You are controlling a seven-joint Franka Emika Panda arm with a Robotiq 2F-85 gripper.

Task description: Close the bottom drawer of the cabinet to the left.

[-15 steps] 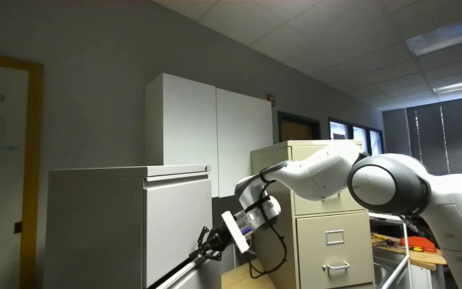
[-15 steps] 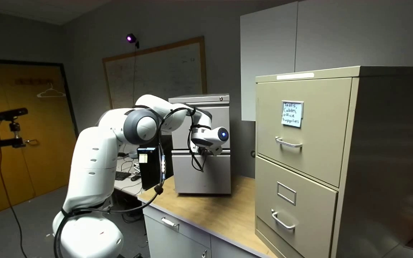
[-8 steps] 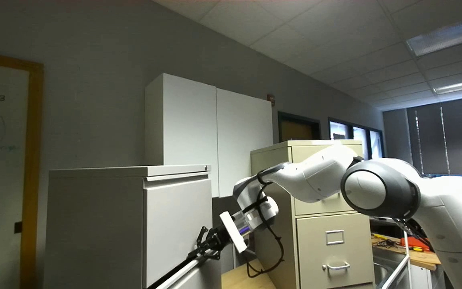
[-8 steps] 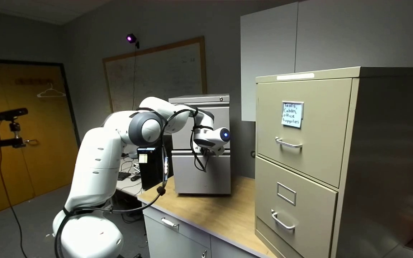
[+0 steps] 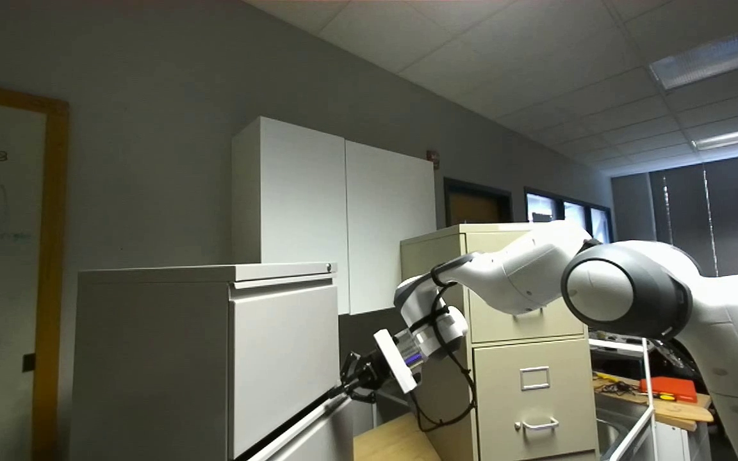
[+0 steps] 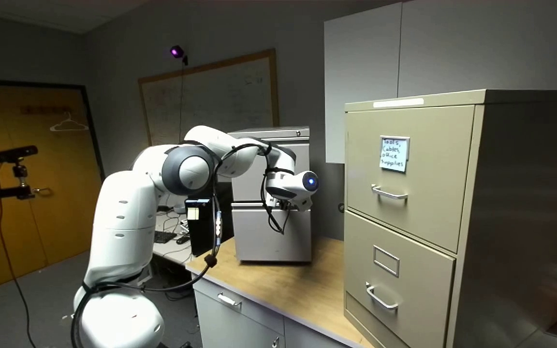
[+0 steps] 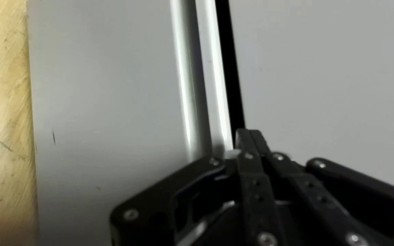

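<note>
The pale grey cabinet stands on a wooden counter; it also shows in an exterior view. Its bottom drawer is below a dark seam and stands slightly proud of the upper drawer front. The bottom drawer front fills the left of the wrist view, with a bright rolled top edge. My gripper is shut, its fingertips pressed together with nothing visible between them. In the wrist view the gripper points into the dark seam, just beside the drawer's top edge. Contact cannot be told.
A beige filing cabinet with metal handles stands near the arm; it also shows in an exterior view. The wooden counter runs below the pale cabinet. White cupboards hang on the wall behind. A loose black cable dangles from the wrist.
My gripper has shifted to the right along the seam in both exterior views, after a small move the opposite way in the first. The drawer shows no visible movement. The gripper looks shut throughout.
</note>
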